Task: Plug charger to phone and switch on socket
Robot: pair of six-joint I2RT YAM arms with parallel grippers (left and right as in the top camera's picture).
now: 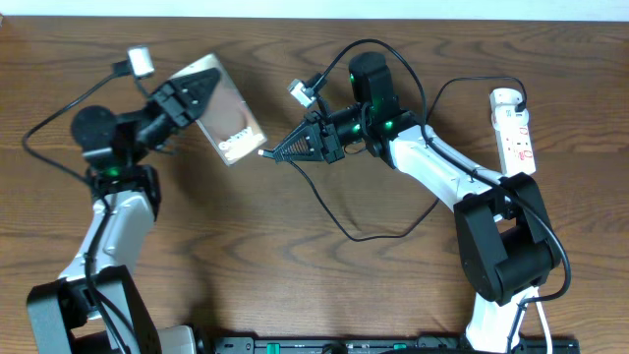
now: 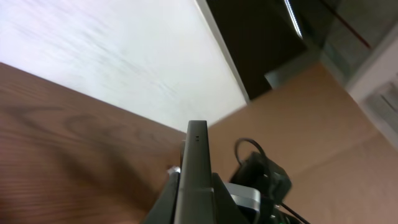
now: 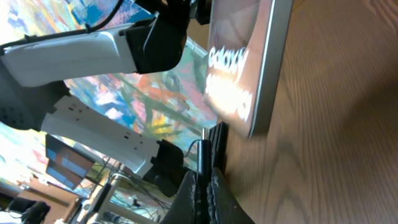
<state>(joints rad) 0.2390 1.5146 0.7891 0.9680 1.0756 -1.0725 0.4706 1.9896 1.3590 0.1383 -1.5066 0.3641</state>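
Highest over the brown wood-grain table point(image 1: 295, 295) in the overhead view, the left gripper point(image 1: 201, 96) is clamped on the flat brown-grey rectangular phone point(image 1: 228, 116). It grips one end, so the tilted slab juts out beyond the fingertips. The right gripper point(image 1: 280, 150) is pinched shut on the long thin black charger cable point(image 1: 344, 224). The cable's small connector pokes just past the fingertips, just beside the phone's near corner, and the rest loops away behind them. The narrow white power strip with red markings point(image 1: 515, 128) lies well apart from both sets of fingers.

From the left wrist, the phone stands edge-on, a grey sliver held between the fingers point(image 2: 166, 198).

From the right wrist, closed fingers point(image 3: 186, 193) hold the connector upright. The phone's "Galaxy" face hangs just above and right of it; whether they touch is unclear.
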